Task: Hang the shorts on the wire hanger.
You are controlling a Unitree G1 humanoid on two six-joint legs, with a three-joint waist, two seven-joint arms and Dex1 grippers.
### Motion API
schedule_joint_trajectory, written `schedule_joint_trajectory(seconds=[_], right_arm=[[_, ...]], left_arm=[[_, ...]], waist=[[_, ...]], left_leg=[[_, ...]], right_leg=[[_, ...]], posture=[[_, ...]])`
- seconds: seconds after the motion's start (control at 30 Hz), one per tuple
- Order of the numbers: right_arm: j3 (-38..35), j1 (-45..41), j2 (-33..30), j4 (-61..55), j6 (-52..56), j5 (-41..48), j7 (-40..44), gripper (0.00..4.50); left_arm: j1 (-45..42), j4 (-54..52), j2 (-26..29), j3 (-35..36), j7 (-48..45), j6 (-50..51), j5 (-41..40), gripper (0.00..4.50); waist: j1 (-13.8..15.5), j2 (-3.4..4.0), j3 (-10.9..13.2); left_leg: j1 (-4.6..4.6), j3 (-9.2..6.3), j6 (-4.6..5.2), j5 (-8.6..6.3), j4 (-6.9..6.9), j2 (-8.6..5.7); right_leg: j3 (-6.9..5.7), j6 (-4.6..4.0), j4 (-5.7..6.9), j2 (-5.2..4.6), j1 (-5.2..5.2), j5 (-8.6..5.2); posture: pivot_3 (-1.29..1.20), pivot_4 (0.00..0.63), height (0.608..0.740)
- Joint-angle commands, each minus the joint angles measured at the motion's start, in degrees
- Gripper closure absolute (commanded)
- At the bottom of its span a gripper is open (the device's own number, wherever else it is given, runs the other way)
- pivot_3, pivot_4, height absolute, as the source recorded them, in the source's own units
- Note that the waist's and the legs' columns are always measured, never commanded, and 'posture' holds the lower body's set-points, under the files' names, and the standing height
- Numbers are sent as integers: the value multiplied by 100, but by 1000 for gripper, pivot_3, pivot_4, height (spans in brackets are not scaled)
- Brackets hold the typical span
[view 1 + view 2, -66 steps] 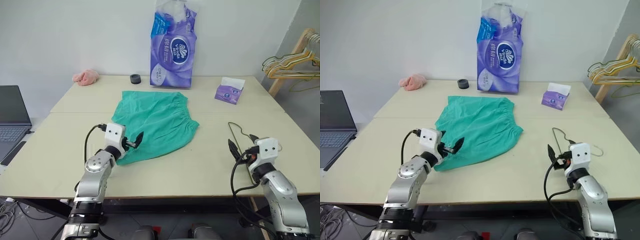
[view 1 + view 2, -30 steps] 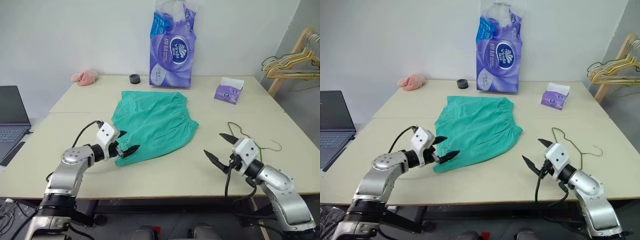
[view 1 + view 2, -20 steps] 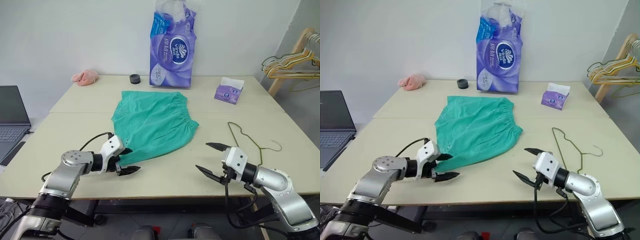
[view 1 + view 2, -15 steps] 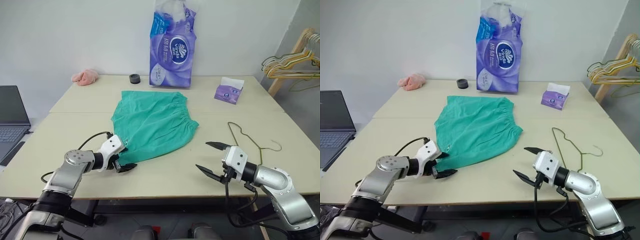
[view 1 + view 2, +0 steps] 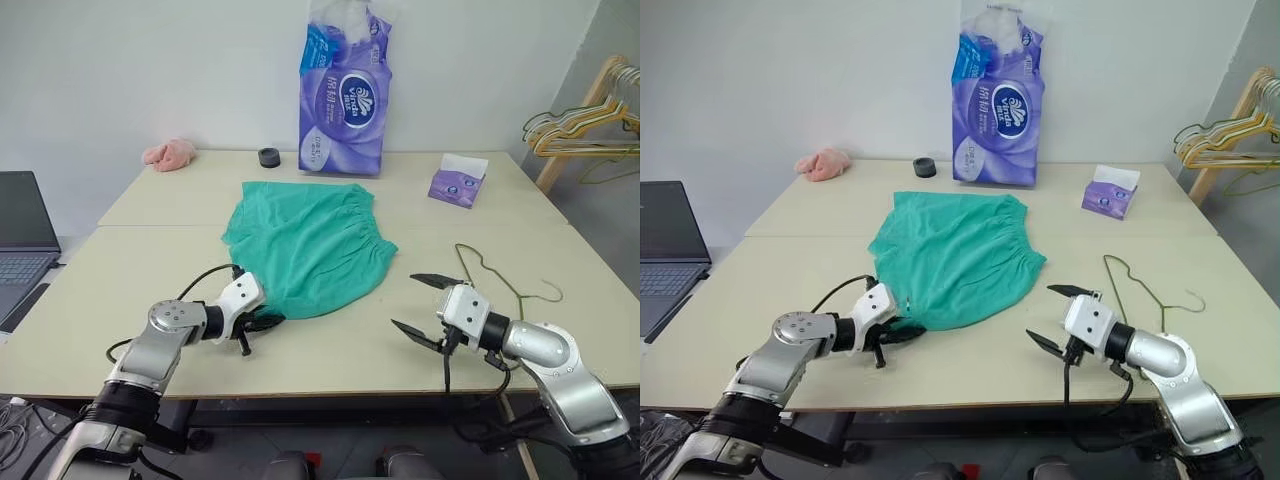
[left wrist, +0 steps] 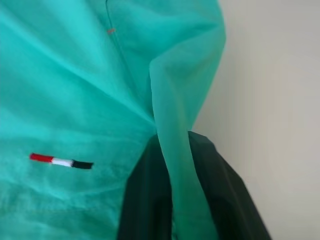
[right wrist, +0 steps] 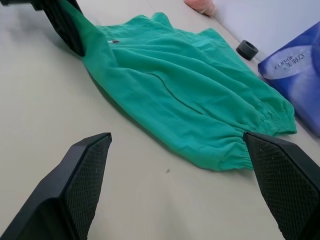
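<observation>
Lying flat at the centre of the worktop [image 5: 100,300], the shorts [image 5: 310,245] are pinched at their lower-left hem by the left gripper [image 5: 262,321], whose fingers [image 6: 150,200] are closed on a fold of the fabric. The wire hanger [image 5: 495,275] is seen lying at the right of the frame. The right gripper [image 5: 422,305] is held at lower right, fingers spread wide and holding nothing.
</observation>
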Motion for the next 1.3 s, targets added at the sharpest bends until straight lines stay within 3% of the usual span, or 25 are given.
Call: schedule_joint_trajectory(seconds=[0.03,0.17,0.33,0.47,0.57,0.77,1.1,1.2,1.3], right_arm=[[87,-519,-16,351,-366,-352,-66,0],[413,-1093,-131,1126,-953,-923,-5,0],[733,-1454,-195,1915,-1517,-1180,256,0],[1021,-1628,-301,2430,-1948,-1520,405,0],[1115,-1854,-35,2736,-2178,-1610,240,0],[1195,-2385,677,3335,-2274,-2041,-486,0],[1625,-3140,1265,4753,-2724,-2837,-1396,0],[1648,-3446,1328,5332,-2825,-3066,-1836,604],[1644,-3665,1273,5738,-2939,-3201,-2136,1575]], left_arm=[[98,-1197,328,107,-626,714,-760,4493],[122,-1841,764,502,-957,1567,-1583,4493],[-309,-1813,801,1180,-662,2255,-2312,4493],[-331,-1854,849,1292,-606,2377,-2436,4493],[-253,-1913,893,1381,-596,2444,-2546,4493],[-20,-1987,1010,1384,-593,2407,-2545,4493],[95,-1934,1100,1328,-613,2305,-2518,4493],[113,-1913,1129,1314,-644,2286,-2513,4500],[203,-1859,1188,1289,-690,2226,-2444,4500]], waist=[[-16,1,1],[-75,6,8],[-79,3,23],[-95,5,25],[-106,7,30],[-141,9,31],[-129,10,32],[-140,11,32],[-141,11,32]], left_leg=[[0,0,0,0,0,0],[3,3,1,-3,-5,5],[2,-4,2,-3,-1,2],[5,-9,2,-4,-2,-1],[5,-13,2,-4,-2,0],[5,-26,0,-5,-5,5],[6,-35,-2,-5,-3,1],[6,-35,-3,-5,-4,0],[6,-37,-4,-5,-4,0]], right_leg=[[0,0,-1,0,0,0],[-1,-7,2,3,-2,-4],[-6,-7,2,3,0,-6],[0,-10,2,1,2,-4],[-2,-29,4,2,2,7],[-5,-44,13,10,-2,0],[-12,-47,15,8,0,0],[-12,-49,19,8,-2,0],[-13,-49,18,8,-1,0]], posture=[[-47,12,740],[-43,17,740],[-32,18,740],[-7,17,740],[0,16,740],[0,15,740],[2,13,740],[1,13,740],[2,14,740]])
